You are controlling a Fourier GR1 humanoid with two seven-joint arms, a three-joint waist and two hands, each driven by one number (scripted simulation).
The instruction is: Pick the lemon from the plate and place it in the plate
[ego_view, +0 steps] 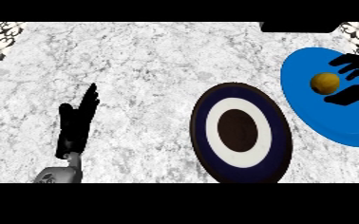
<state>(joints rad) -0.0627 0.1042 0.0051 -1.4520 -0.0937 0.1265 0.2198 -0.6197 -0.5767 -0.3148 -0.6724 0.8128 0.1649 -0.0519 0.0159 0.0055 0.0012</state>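
Note:
The yellow-brown lemon lies on the blue plate at the right edge of the head view. My right hand comes in from the right edge. Its fingers are above the lemon and its thumb below it, open around it but not gripping it. The rest of that hand is cut off by the edge. A dark navy plate with a white ring and a dark centre stands on the counter left of the blue plate, with nothing on it. My left hand rests open at the lower left, fingers up.
The counter top is white-grey marble. A dark object shows at the back right edge, above the blue plate. Patterned trim runs along the back left corner.

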